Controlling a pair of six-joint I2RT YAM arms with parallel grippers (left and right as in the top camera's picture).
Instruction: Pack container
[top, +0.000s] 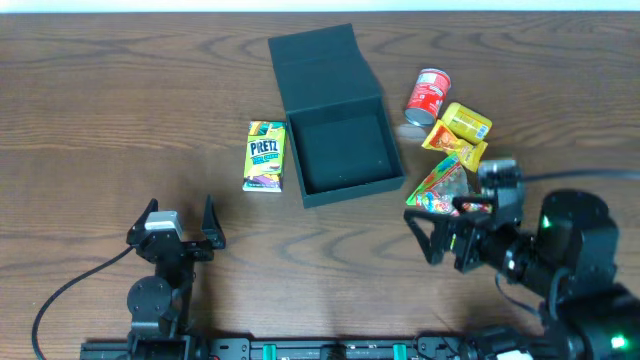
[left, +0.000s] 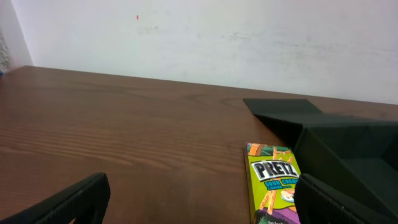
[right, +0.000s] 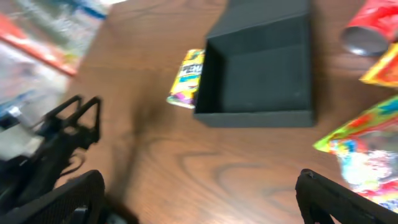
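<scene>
Right gripper (top: 443, 240) near colourful snack pack (top: 440, 187)

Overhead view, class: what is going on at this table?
Packing has not begun. The dark box lies open and empty, a Pretz box on one side, a red can and snack bags on the other. The left claw and right claw are open and hold nothing; the right is nearest the snacks.

A dark wood-grain table (top: 120, 110) meets a plain white wall (left: 236, 43) behind it.
</scene>
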